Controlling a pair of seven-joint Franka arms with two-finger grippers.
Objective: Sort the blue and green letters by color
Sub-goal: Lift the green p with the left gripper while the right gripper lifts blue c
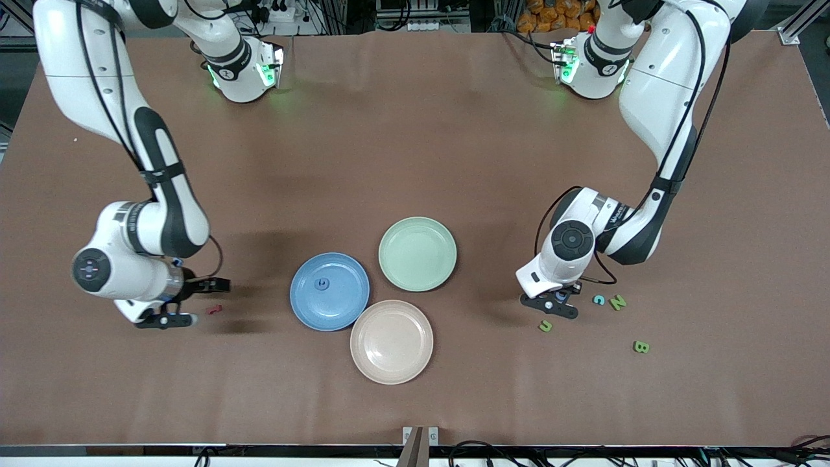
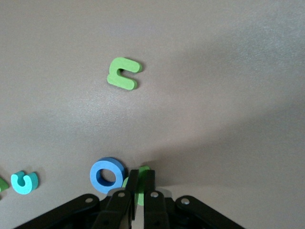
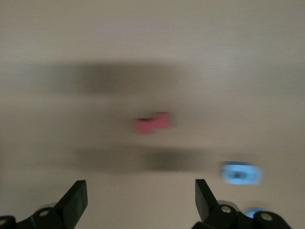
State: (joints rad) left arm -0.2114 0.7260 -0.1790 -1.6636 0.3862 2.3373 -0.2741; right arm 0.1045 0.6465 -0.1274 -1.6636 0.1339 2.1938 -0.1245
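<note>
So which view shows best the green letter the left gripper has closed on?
The left wrist view: the left gripper's fingers pinch a green letter beside the blue ring letter. In the front view the gripper hides it. The right wrist view doesn't show it.

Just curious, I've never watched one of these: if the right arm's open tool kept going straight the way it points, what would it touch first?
Probably the small red letter: it lies on the table in line between the right tool's open fingers. How far off it is, I can't judge.
</note>
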